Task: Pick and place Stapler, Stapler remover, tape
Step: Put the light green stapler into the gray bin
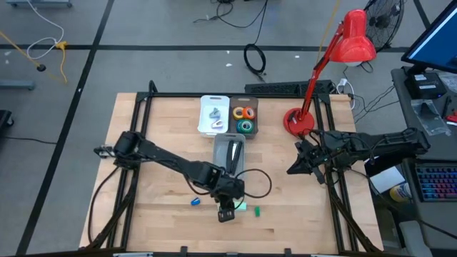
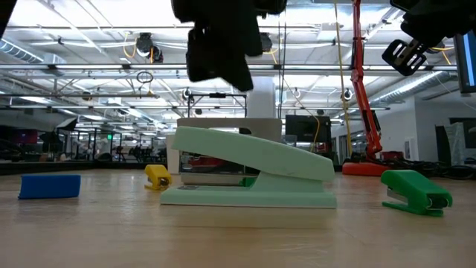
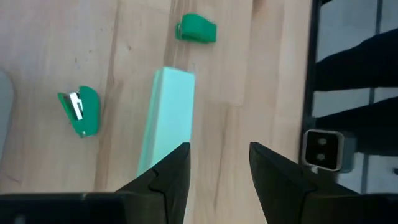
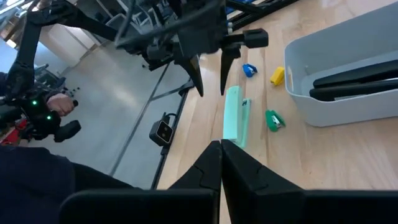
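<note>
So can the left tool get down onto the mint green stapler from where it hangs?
Probably yes. The left tool hangs open right above the mint green stapler, which lies flat on bare table. The small green pieces sit apart from it, so nothing blocks the descent.

Below my left gripper point(image 3: 217, 177), a mint-green stapler point(image 3: 166, 121); beyond it, two darker green staple removers point(image 3: 81, 112) on pale wood.

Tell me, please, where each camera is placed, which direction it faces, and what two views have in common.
High: overhead, facing down; both arms, wooden table.
Low: at tabletop level, facing across; arms above the mint stapler.
Left wrist: on the left arm, over the stapler; open left gripper.
Right wrist: on the right arm; shut right gripper, left gripper.
All share the stapler.
</note>
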Robot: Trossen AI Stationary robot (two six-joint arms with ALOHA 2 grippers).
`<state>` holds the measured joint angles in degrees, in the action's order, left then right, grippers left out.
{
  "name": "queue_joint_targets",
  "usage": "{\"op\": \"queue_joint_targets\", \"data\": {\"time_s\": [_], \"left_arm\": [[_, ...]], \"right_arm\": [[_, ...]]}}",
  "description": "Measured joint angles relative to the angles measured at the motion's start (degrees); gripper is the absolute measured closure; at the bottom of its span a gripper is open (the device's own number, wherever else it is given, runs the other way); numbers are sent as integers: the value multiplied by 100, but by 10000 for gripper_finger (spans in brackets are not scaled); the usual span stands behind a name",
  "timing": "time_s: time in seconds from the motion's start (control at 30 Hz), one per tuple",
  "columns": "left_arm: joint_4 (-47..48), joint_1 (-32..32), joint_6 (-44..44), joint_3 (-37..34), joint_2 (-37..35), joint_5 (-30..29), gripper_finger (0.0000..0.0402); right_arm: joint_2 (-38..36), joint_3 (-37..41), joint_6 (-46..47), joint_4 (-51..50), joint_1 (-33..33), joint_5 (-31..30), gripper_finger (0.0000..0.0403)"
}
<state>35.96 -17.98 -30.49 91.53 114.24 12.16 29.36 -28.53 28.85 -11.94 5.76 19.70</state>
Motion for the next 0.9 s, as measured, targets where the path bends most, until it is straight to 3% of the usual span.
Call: {"op": "queue_joint_targets", "data": {"time_s": [0.4, 0.9], "left_arm": [[-16, 24, -124, -2, 196, -187, 236], [-649, 140, 90, -2, 196, 29, 234]], "right_arm": [[0, -1, -128, -38, 0, -2, 403], [0, -2, -152, -64, -2, -2, 403]]}}
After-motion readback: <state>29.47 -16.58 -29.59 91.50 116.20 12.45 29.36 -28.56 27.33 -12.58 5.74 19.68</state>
